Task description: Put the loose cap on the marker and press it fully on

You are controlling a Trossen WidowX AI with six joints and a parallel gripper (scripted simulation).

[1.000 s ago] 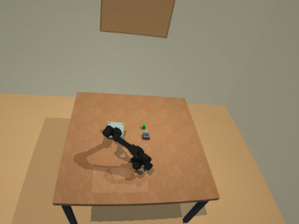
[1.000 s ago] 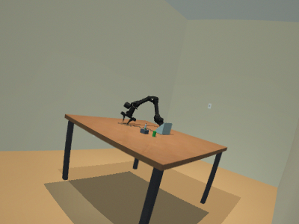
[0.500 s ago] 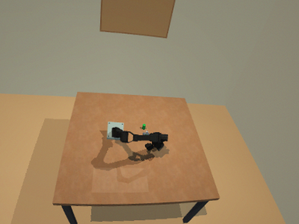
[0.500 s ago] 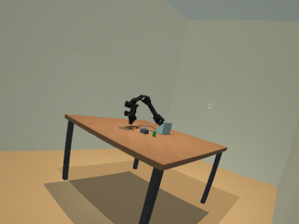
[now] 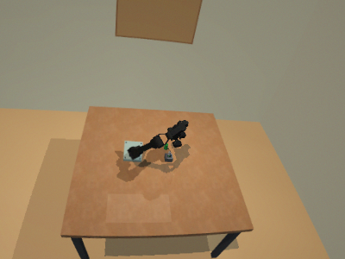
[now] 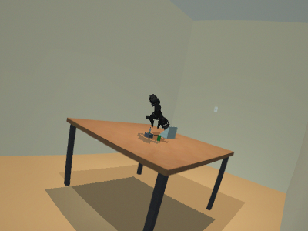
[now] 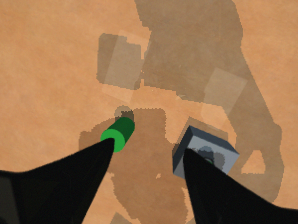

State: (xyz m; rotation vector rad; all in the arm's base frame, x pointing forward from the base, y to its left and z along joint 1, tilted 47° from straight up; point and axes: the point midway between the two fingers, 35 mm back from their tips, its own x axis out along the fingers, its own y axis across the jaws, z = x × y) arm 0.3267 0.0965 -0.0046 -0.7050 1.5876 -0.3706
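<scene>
The green cap [image 5: 166, 147] [image 6: 159, 138] [image 7: 126, 129] stands upright on the table. The dark grey holder block [image 5: 168, 159] [image 6: 148, 135] [image 7: 199, 140] sits beside it. The marker [image 5: 170, 153] [image 6: 149, 130] stands upright in the block; in the wrist view its end is small and partly shaded. My gripper [image 6: 155, 126] [image 7: 149, 148] is part open and empty, pointing down above the table. In the wrist view the left fingertip overlaps the cap's near edge and the right fingertip covers part of the block; both things lie below the fingers. In the top view the fingertips cannot be made out.
The arm's base stands by a pale plate [image 5: 128, 144], and a pale blue-grey block shape [image 6: 172, 133] shows beside the arm in the exterior view. The table's [image 5: 198, 207] edges are far from the cap and block. Arm shadows cross the table around them.
</scene>
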